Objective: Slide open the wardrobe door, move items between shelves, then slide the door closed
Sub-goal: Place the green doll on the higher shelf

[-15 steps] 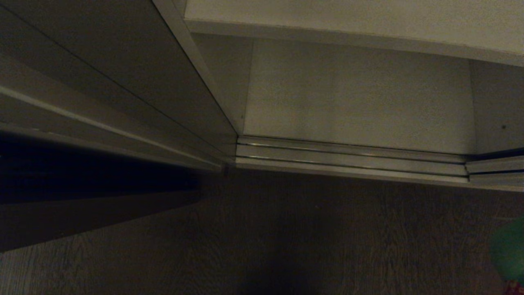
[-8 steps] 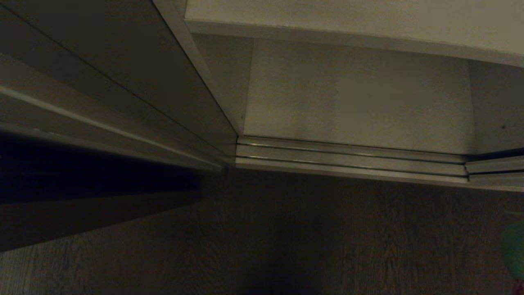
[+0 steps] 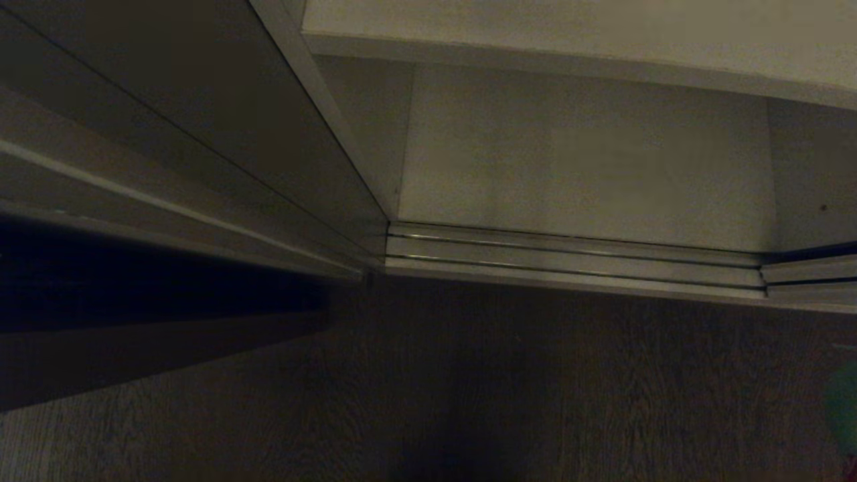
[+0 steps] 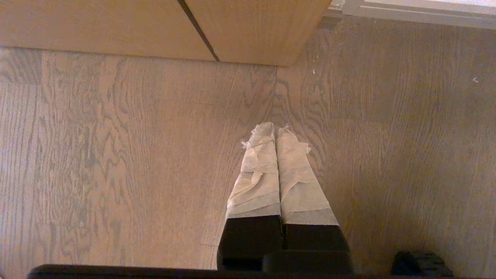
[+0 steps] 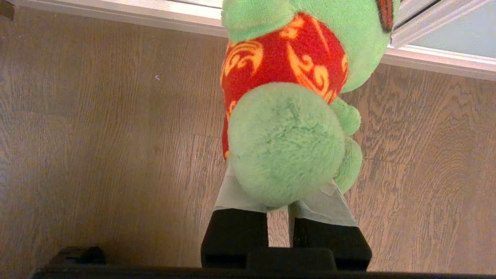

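We hang both arms low over the wood floor (image 4: 116, 155), fingers pointing forward and slanting down.

Left gripper (image 4: 276, 130): taped fingers (image 4: 255, 174) clenched flat against each other, nothing between them. It hovers above bare floor. A light wooden panel (image 4: 155, 27) lies toward 12 o'clock in the left wrist view.

Right gripper (image 5: 279, 201): fingers (image 5: 232, 193) nearly closed, grasping the green frog (image 5: 286, 143) by its lower end. Only a narrow gap shows between the black finger bases. The plush hides the tips, so we cannot tell exactly which part they pinch. The frog's long axis runs in line with the fingers, pointing away from the wrist. Its rounded green bottom sits nearest the camera, the red belly with orange swirls beyond it, and the head farthest out. A small green limb shows at 3 o'clock of the body. Past the frog's far end lies the pale door track (image 5: 426, 62) along the floor.

Head view: dim. The sliding wardrobe door (image 3: 221, 120) stands at 10 o'clock, the compartment at 1 o'clock open. A white shelf (image 3: 602, 27) juts out at 12 o'clock, above a bare white bottom board (image 3: 589, 161). A faint green blur at 4 o'clock, at the frame edge, is too dim to read.
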### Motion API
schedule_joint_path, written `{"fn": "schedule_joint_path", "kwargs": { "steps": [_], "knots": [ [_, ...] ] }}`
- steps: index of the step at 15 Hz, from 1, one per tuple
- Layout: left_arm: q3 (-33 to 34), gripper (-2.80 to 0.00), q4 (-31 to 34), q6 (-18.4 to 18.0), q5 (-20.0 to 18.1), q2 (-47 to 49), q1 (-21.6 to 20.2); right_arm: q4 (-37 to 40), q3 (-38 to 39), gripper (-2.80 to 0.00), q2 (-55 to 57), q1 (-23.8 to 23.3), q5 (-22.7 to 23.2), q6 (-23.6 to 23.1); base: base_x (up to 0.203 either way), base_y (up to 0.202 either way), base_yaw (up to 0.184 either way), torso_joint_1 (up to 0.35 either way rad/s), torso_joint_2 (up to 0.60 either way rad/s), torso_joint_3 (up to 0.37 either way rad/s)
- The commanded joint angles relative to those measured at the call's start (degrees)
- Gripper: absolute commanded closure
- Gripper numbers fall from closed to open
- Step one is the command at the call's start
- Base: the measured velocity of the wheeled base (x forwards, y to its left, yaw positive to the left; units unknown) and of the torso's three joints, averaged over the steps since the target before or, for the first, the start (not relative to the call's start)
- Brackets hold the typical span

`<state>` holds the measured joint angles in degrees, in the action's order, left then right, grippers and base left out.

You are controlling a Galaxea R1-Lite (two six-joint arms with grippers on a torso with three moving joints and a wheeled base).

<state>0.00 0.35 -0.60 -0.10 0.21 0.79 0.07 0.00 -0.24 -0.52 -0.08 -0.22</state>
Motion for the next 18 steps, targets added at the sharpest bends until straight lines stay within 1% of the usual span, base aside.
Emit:
{"fn": "schedule_joint_path", "kwargs": {
  "steps": [1,15,18],
  "knots": [
    [0.0,0.00,0.0,0.0,0.0,0.0,0.0,-0.1,0.1,0.00,0.2,0.0,0.0,0.0,0.000,0.000,0.000,0.000,0.00,0.000],
    [-0.1,0.00,0.1,-0.4,0.1,0.0,0.0,0.0,0.1,0.00,0.2,0.0,0.0,0.0,0.000,0.000,0.000,0.000,0.00,0.000],
    [-0.1,0.00,0.0,-0.3,0.1,0.0,0.0,0.0,0.1,0.00,0.2,0.0,0.0,0.0,0.000,0.000,0.000,0.003,0.00,0.131]
  ]
}}
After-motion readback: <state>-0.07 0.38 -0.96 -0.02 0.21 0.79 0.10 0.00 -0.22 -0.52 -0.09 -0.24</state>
